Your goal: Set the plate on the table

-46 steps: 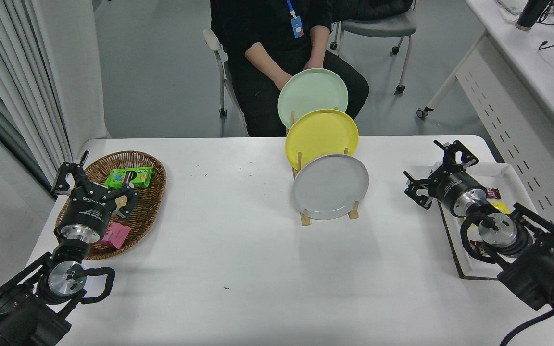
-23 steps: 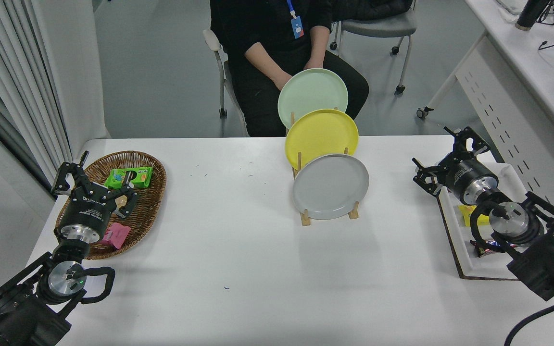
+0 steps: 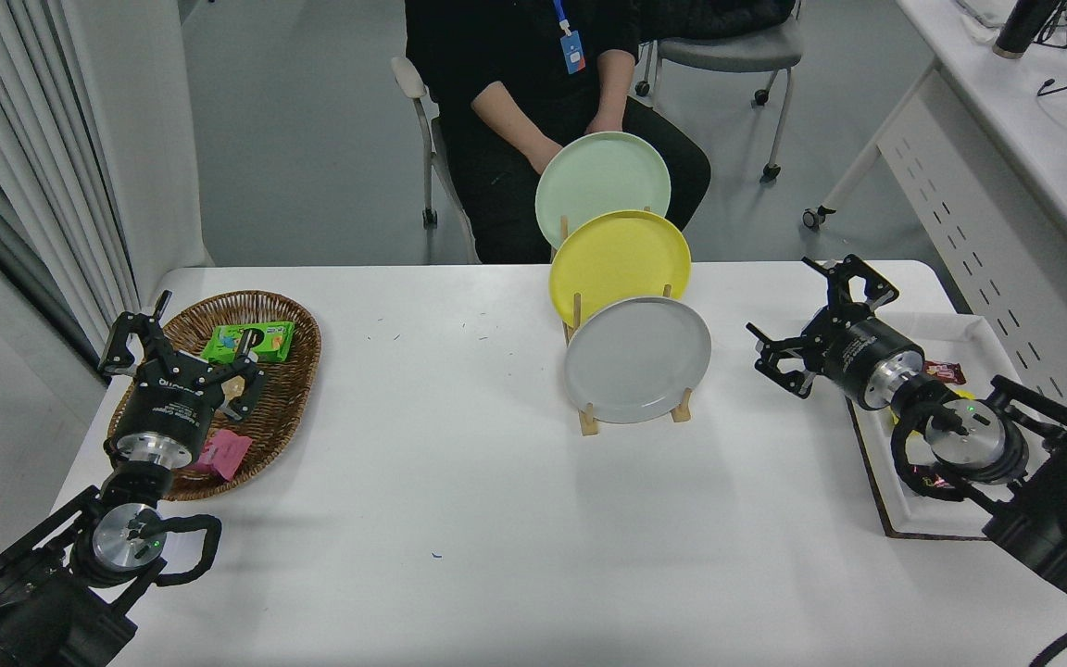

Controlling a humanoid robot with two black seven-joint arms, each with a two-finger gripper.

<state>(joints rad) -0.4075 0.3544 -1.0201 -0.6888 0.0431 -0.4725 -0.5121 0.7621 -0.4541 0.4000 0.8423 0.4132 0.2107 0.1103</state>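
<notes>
The light-grey plate (image 3: 636,359) stands on edge in the front slot of a wooden rack (image 3: 631,417) at the middle of the white table (image 3: 459,482). A yellow plate (image 3: 619,257) and a mint-green plate (image 3: 601,183) stand behind it in the same rack. My right gripper (image 3: 807,324) is open and empty, to the right of the grey plate and apart from it. My left gripper (image 3: 172,338) is open and parked over the wicker basket at the lower left.
A wicker basket (image 3: 288,389) with snack packs sits at the left. A white tray (image 3: 978,338) with wrapped snacks lies at the right edge, under my right arm. A person (image 3: 533,83) sits at the far side, behind the rack.
My right gripper rose and went back right, then came left and forward toward the grey plate. The plates and the left arm have not moved.
</notes>
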